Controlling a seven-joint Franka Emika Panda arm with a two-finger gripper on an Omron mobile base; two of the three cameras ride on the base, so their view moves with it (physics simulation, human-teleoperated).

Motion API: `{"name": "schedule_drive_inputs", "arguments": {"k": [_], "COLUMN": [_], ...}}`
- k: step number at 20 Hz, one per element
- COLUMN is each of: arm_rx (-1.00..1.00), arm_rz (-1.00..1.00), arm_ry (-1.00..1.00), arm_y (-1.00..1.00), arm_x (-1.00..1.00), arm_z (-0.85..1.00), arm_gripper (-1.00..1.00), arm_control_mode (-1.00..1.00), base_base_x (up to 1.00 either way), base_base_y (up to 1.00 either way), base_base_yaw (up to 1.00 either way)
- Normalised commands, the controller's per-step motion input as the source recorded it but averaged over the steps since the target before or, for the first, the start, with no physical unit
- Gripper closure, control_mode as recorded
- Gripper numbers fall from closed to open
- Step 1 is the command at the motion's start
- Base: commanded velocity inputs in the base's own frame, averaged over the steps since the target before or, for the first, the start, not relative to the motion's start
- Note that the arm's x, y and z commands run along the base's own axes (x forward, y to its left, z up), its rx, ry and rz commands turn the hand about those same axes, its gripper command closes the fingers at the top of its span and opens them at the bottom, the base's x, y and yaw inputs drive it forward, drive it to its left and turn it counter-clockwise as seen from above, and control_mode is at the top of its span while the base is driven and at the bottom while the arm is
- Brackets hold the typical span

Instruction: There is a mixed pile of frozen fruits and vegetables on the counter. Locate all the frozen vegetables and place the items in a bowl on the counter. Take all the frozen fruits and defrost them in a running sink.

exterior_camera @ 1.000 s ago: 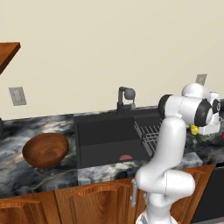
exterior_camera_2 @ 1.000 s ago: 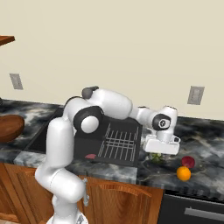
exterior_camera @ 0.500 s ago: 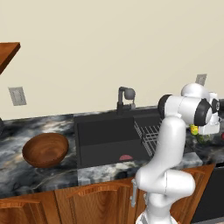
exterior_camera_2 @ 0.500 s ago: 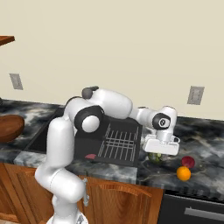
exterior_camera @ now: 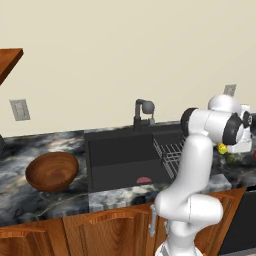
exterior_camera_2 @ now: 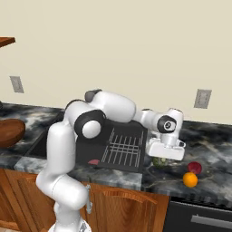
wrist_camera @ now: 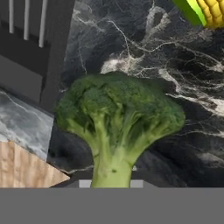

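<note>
Filling the middle of your hand view, the broccoli [wrist_camera: 118, 127] stands over the marbled tabletop [wrist_camera: 175, 78], its stalk running down to six o'clock where the gripper has closed narrowly on it. At one o'clock from it in that view you see the corn cob [wrist_camera: 205, 11], yellow kernels with a green end, apart from the broccoli.

In your right base view the gripper [exterior_camera_2: 161, 159] hangs low over the tabletop [exterior_camera_2: 213, 145] just right of the sink [exterior_camera_2: 90, 152], with a bit of green [exterior_camera_2: 159, 161] under the white hand. The red ball [exterior_camera_2: 195, 167] sits at four o'clock from the gripper, and the orange ball [exterior_camera_2: 190, 180] at about five o'clock, just beside the red one and nearer the front edge. The wire rack [exterior_camera_2: 124, 147] lies in the sink's right half at nine o'clock from the gripper.

In your left base view the wooden bowl [exterior_camera: 52, 171] rests on the tabletop [exterior_camera: 30, 145] left of the sink [exterior_camera: 125, 160], well apart from the gripper, and the faucet [exterior_camera: 143, 113] stands behind the basin at twelve o'clock.
</note>
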Motion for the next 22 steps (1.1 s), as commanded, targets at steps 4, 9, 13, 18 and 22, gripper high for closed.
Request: {"name": "schedule_drive_inputs", "arguments": {"k": [4,9,13,18,22], "arm_rx": [0.00,-0.05,-0.12,-0.14,-0.03], "arm_rz": [0.00,0.04,0.07,0.08,0.02], "arm_ry": [-0.20,-0.37,-0.30,-0.21,-0.19], "arm_y": [0.17,0.33,0.48,0.57,0.62], "arm_x": [-0.30,-0.21,-0.05,-0.03,-0.02], "arm_z": [0.47,0.51,0.63,0.60,0.25], "arm_gripper": [1.00,1.00,1.00,1.00,1.00], "arm_control_mode": [-1.00,-1.00,-1.00,-1.00,-1.00], "base_base_x": [0.00,0.00,0.00,0.00,0.00], "base_base_y": [0.00,0.00,0.00,0.00,0.00], "base_base_yaw": [0.00,0.00,0.00,0.00,0.00]}}
